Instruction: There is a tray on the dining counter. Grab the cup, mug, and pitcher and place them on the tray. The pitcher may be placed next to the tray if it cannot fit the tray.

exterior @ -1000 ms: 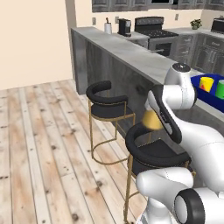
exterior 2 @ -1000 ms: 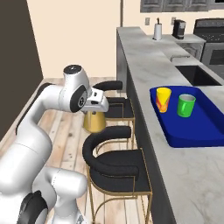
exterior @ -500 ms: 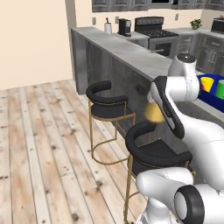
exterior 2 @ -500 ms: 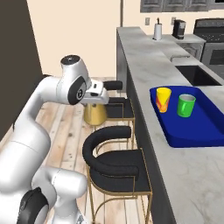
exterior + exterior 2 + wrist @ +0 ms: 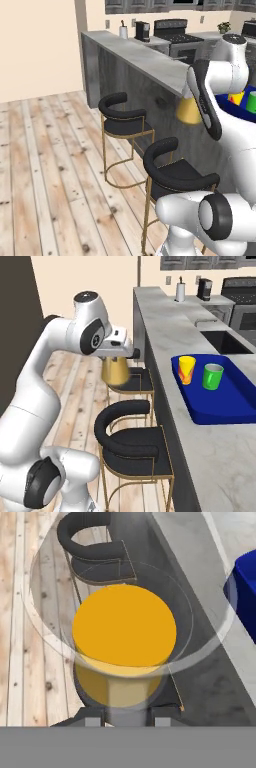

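My gripper (image 5: 116, 356) is shut on the handle of the pitcher (image 5: 116, 371), a clear vessel with orange-yellow in its lower half. It hangs in the air over the bar stools, left of the dining counter (image 5: 165, 331) edge. From the hand, I look down into the pitcher (image 5: 124, 624), with my gripper (image 5: 127, 713) at its rim. The deep-blue tray (image 5: 225, 406) lies on the counter, holding the yellow cup (image 5: 187, 369) and the green mug (image 5: 212, 376) upright side by side. The pitcher (image 5: 188, 111), tray (image 5: 234, 108), cup (image 5: 236, 97) and mug (image 5: 251, 101) also show past my arm.
Two black bar stools with gold legs (image 5: 130, 436) (image 5: 134, 379) stand against the counter front below the pitcher. A sink (image 5: 225, 341) is set into the top beyond the tray. A white canister (image 5: 180, 292) and a coffee machine (image 5: 204, 289) stand at the far end.
The pitcher has risen in my grip and swung closer to the dining counter edge. The cup and mug have stayed put on the tray.
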You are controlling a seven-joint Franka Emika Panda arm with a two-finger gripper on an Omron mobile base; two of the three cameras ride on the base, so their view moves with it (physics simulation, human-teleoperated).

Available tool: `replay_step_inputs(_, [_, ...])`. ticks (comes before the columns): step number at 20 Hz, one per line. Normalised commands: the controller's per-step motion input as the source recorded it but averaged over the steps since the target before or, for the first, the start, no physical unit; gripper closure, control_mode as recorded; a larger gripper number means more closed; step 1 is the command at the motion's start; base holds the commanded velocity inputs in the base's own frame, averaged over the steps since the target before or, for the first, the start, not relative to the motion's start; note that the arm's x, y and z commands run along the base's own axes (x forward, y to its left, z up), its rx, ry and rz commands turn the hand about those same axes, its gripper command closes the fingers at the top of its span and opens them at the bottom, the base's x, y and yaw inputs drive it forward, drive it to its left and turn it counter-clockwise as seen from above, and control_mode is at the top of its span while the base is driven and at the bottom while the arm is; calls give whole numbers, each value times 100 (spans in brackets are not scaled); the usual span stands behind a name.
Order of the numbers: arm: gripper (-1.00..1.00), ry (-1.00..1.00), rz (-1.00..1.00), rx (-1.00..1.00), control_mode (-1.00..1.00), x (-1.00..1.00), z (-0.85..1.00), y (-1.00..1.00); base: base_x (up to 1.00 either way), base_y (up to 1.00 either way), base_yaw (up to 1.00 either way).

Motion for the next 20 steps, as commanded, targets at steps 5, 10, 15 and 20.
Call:
replay_step_inputs(5, [100, 0, 0, 0, -100, -25, 76, -27, 0, 0, 0])
replay_step_inputs(10, [100, 0, 0, 0, -100, -47, 66, -10, 0, 0, 0])
replay_step_inputs(15, [100, 0, -4, 0, -100, -65, 29, -35, 0, 0, 0])
replay_step_inputs(20, [100, 0, -13, 0, -100, -33, 27, -41, 0, 0, 0])
